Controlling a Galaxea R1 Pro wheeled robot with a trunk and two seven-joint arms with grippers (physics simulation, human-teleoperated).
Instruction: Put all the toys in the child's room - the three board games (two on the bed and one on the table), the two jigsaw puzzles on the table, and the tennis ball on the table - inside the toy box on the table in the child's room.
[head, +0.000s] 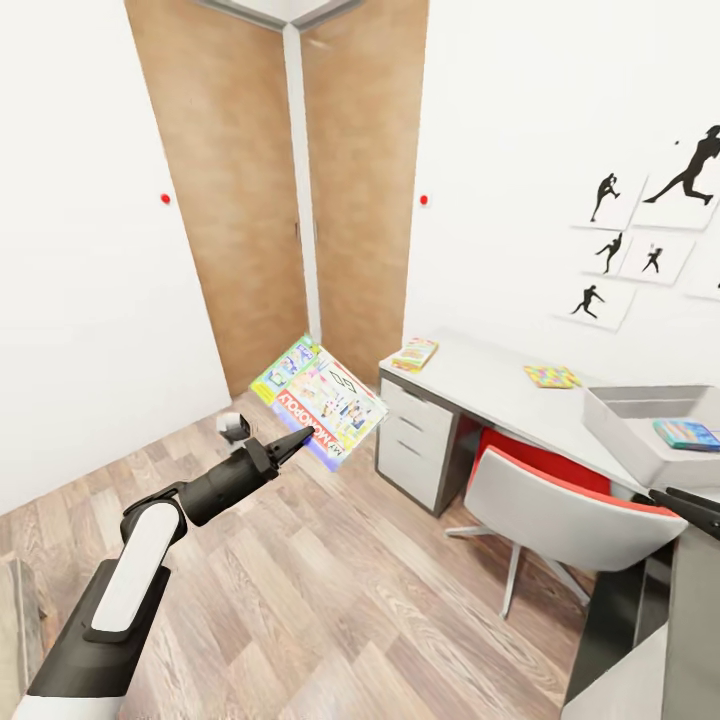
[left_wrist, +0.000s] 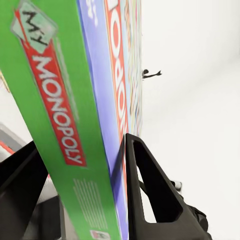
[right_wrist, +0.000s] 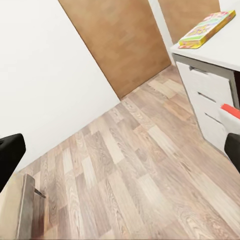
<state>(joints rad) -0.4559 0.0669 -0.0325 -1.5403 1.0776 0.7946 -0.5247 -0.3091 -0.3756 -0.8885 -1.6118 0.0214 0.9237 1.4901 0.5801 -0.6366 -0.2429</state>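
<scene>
The toy box (head: 640, 425), a light grey lidless bin, stands on the bench (head: 500, 385) at the right of the head view, and a small blue board game (head: 687, 434) lies inside it.

The left gripper (head: 298, 440) is held out over the wood-plank floor (head: 330, 590), its two black fingers (left_wrist: 150, 185) pinching the edge of the Monopoly box (head: 320, 400). In the left wrist view the box (left_wrist: 90, 125) stands on edge between the fingers, green side and red "Monopoly" lettering towards the camera. The box hangs in the air, tilted, just left of the bench's white drawers (head: 412, 440).

On the light grey bench top, the Skip-Bo box (head: 415, 354) lies flat near the left end, above the drawers. It also shows in the right wrist view (right_wrist: 207, 28) at the bench's corner. Further right a jigsaw puzzle (head: 551, 376), a thin bright square, lies flat between the Skip-Bo box and the toy box, apart from both. A grey and red chair (head: 560, 505) is pushed up to the bench below it.

The right gripper (head: 690, 508) shows as dark fingers at the right edge of the head view. In its wrist view the fingertips (right_wrist: 10, 155) sit wide apart at the two sides, spread with nothing between them.

Wooden doors (head: 290, 180) fill the corner of the white-walled room, and black baseball-player prints (head: 640, 230) hang above the bench.
</scene>
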